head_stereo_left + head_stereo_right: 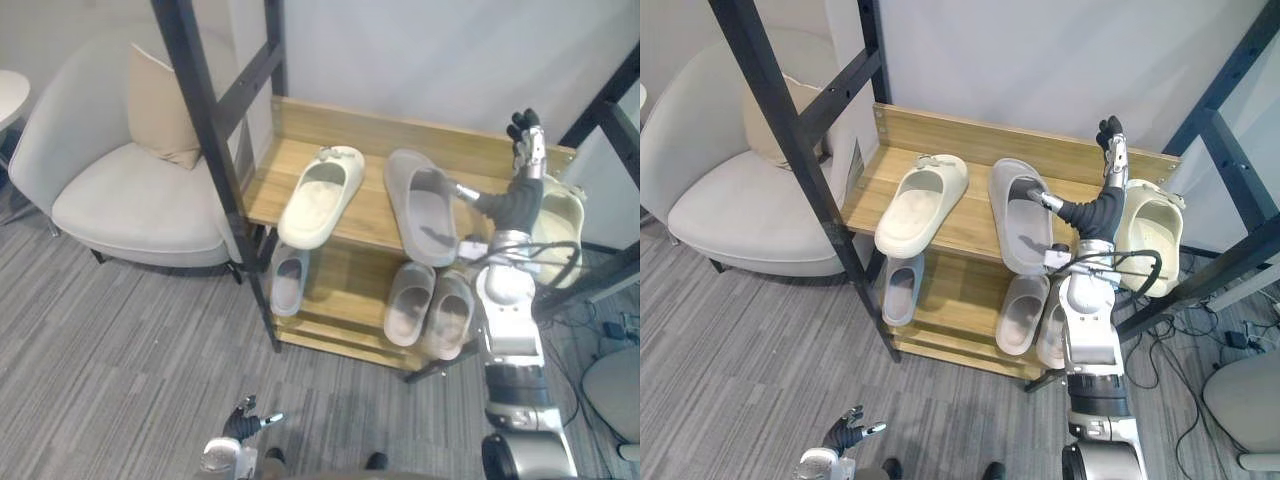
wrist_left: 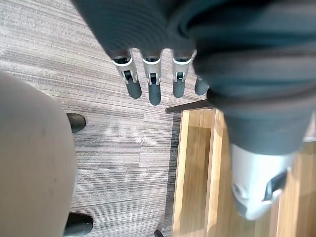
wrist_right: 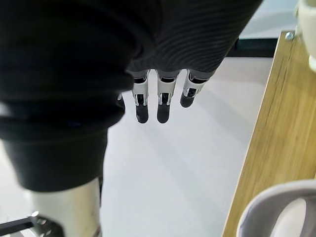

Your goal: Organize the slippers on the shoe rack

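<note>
You are holding the right hand point(image 1: 1117, 163) — fingers straight — above the light wooden shoe rack point(image 1: 970, 130); the left hand point(image 1: 845, 432) is hanging low, fingers relaxed.

I stand in a lounge-like room, pale armchair point(image 1: 130, 200) with beige cushion point(image 1: 160, 105), grey striped carpet point(image 1: 110, 350), wooden shoe rack point(image 1: 400, 135)

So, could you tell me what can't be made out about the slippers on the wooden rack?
Cream foam slipper at the top wooden shelf's right end: partly behind the right hand and its arm, eye views.
Grey slipper on the lower shelf, left: toe end hidden under the top shelf, eye views.
Pale slipper rim, right wrist view: cut off by the picture's corner.
</note>
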`<state>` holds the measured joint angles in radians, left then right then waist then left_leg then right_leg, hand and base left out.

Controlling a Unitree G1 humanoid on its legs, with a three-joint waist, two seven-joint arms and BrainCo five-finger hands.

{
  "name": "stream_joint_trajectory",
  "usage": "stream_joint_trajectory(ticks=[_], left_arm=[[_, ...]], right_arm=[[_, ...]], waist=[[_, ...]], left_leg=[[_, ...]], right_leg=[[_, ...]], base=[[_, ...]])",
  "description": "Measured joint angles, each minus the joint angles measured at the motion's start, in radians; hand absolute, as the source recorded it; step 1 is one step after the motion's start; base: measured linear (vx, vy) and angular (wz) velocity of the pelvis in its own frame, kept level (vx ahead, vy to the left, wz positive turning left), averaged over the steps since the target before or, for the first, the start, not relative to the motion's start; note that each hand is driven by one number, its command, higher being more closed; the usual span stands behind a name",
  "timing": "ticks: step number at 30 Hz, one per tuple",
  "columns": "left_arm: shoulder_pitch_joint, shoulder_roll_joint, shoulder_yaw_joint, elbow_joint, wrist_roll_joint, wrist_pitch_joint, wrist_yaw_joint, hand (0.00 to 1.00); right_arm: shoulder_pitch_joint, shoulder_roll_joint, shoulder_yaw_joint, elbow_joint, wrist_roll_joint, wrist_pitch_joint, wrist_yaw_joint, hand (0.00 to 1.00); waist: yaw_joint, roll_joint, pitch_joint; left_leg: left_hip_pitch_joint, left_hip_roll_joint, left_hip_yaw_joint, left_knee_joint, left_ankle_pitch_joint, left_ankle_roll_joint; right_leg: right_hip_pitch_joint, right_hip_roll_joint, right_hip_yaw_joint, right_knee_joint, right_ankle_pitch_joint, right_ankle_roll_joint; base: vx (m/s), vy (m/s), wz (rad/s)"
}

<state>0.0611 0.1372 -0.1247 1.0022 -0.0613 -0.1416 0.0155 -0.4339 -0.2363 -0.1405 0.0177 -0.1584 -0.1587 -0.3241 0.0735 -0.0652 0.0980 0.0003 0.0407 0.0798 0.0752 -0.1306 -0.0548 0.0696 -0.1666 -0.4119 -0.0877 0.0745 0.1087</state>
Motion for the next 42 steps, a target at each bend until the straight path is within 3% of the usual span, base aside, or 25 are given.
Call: stream_joint_trajectory(ticks=[11, 18, 25, 35, 36, 42], left_arm=[[0.0, -0.001, 0.0, -0.015, 0.0, 0.001, 0.001, 0.0], [-0.001, 0.0, 0.0, -0.028, 0.0, 0.001, 0.001, 0.0], [-0.003, 0.004, 0.0, -0.033, -0.001, 0.0, 0.002, 0.0], [-0.002, 0.008, -0.001, -0.03, -0.017, 0.002, 0.002, 0.0], [-0.002, 0.009, -0.001, -0.029, -0.021, 0.002, 0.002, 0.0], [-0.001, 0.013, 0.0, -0.028, -0.041, 0.001, 0.002, 0.0]], right_arm=[[-0.05, -0.008, -0.025, 0.187, -0.058, 0.059, -0.025, 0.0], [-0.048, -0.006, -0.054, 0.196, -0.088, 0.076, -0.048, 0.0], [-0.052, -0.006, -0.057, 0.24, -0.086, 0.08, -0.047, 0.0], [-0.099, -0.007, -0.049, 0.318, -0.057, 0.1, -0.033, 0.0], [-0.114, -0.008, -0.049, 0.327, -0.046, 0.1, -0.029, 1.0], [-0.213, -0.053, -0.041, 0.426, 0.027, 0.102, 0.002, 1.0]], waist=[[0.011, 0.001, 0.005], [0.013, 0.0, 0.024], [0.013, -0.004, 0.035], [0.013, -0.007, 0.037], [0.012, -0.008, 0.037], [0.01, -0.013, 0.04]], left_leg=[[-0.027, -0.01, -0.048, -0.001, 0.015, 0.004], [-0.034, -0.02, -0.071, -0.007, 0.036, 0.005], [-0.021, -0.022, -0.091, -0.082, 0.097, 0.002], [-0.014, -0.021, -0.075, -0.114, 0.116, 0.002], [-0.017, -0.021, -0.071, -0.114, 0.116, 0.002], [-0.015, -0.02, -0.07, -0.134, 0.134, 0.003]], right_leg=[[0.0, -0.004, -0.058, 0.0, -0.003, -0.001], [0.007, -0.012, -0.082, 0.0, -0.003, -0.001], [0.0, -0.012, -0.098, 0.0, -0.004, -0.002], [-0.024, -0.012, -0.07, 0.005, -0.003, -0.003], [-0.031, -0.012, -0.066, 0.007, -0.002, -0.004], [-0.041, -0.012, -0.062, 0.01, 0.001, -0.007]], base=[[-0.02, -0.009, 0.13], [-0.06, -0.005, 0.12], [-0.08, -0.019, 0.1], [-0.02, 0.0, -0.07], [0.01, 0.004, -0.07], [-0.02, 0.003, -0.02]])
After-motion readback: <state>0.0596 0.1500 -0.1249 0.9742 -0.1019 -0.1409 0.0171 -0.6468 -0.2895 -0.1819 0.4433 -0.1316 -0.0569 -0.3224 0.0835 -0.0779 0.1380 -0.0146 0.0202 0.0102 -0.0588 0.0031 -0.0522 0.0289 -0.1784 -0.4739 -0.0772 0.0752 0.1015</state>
